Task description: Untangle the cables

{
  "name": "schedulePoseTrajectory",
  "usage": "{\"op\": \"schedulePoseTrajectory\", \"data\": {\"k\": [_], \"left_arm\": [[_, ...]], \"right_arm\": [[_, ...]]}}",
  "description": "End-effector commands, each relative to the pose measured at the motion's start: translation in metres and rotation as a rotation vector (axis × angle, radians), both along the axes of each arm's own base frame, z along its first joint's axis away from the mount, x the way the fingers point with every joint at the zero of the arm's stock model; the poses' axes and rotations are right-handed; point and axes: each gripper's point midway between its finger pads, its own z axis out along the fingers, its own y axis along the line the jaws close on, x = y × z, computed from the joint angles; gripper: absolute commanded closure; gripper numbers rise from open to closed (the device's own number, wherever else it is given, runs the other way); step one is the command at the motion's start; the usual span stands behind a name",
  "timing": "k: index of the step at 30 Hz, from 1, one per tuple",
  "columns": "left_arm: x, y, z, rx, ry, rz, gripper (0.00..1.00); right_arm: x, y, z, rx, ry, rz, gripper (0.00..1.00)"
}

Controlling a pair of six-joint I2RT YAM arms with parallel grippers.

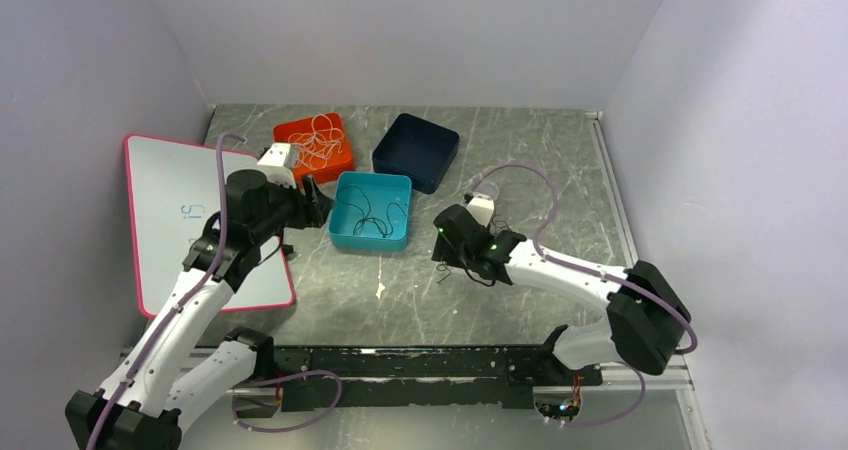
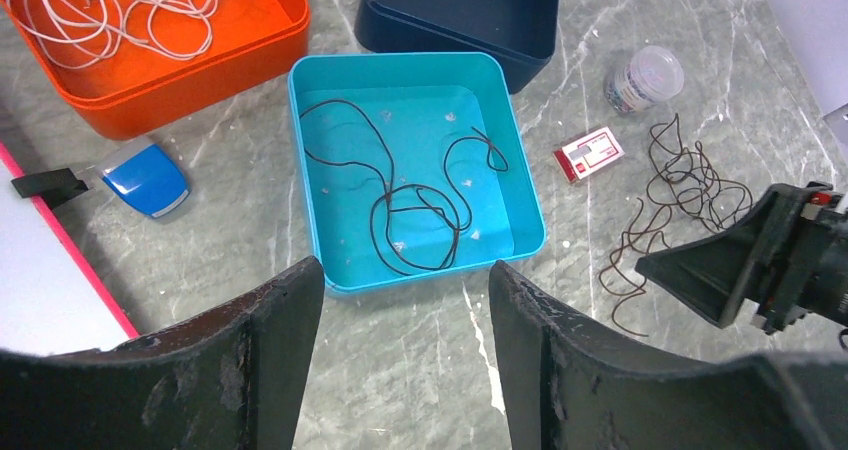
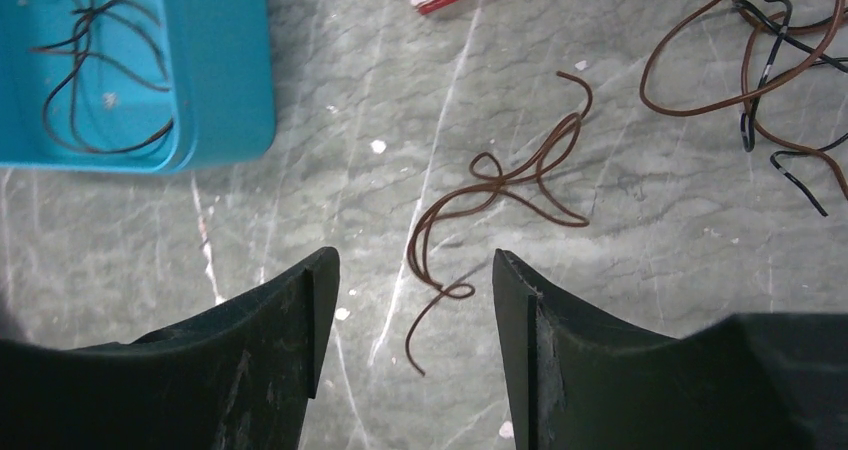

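Lighting is bright, even and diffuse, and falls from overhead. The worktop shows only a mild sheen in front of the teal tray, with no hard glare. Shadows are soft and short; the brown cable throws a thin one close alongside. The left end effector and right end effector render dark, with slightly soft edges. In the top view the walls splay outward towards the frame edges.

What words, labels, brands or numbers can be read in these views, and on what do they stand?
No text can be quoted with certainty.
whiteboard: a few blue handwritten strokes, too small to read.
red and white packet: printed label, too blurred to read in either wrist view.
orange tray, teal tray, navy tray: no lettering shows.
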Motion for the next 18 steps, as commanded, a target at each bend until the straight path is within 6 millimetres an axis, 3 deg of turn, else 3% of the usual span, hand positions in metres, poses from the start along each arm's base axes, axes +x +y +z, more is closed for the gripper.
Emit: {"op": "schedulePoseTrajectory", "data": {"k": [1,8,11,13,18], "left_arm": [[-0.004,0.007,0.004,0.025,-0.009,0.023,0.33],[-0.006,0.008,0.004,0.023,-0.004,0.026,0.34],[-0.006,0.007,0.003,0.018,-0.002,0.022,0.34],[-0.007,0.007,0.002,0.017,-0.001,0.023,0.34],[-0.007,0.003,0.006,-0.001,-0.03,0.004,0.32]], "right_arm": [[0.015,-0.003,-0.01,-0.006,-0.038,-0.12,0.4],[0.025,-0.001,-0.024,-0.041,-0.049,-0.132,0.54],[0.026,-0.006,-0.021,-0.062,-0.066,-0.149,0.68],[0.027,-0.01,-0.012,-0.06,-0.095,-0.158,0.79],[0.026,-0.011,0.038,0.006,-0.211,-0.082,0.99]]}}
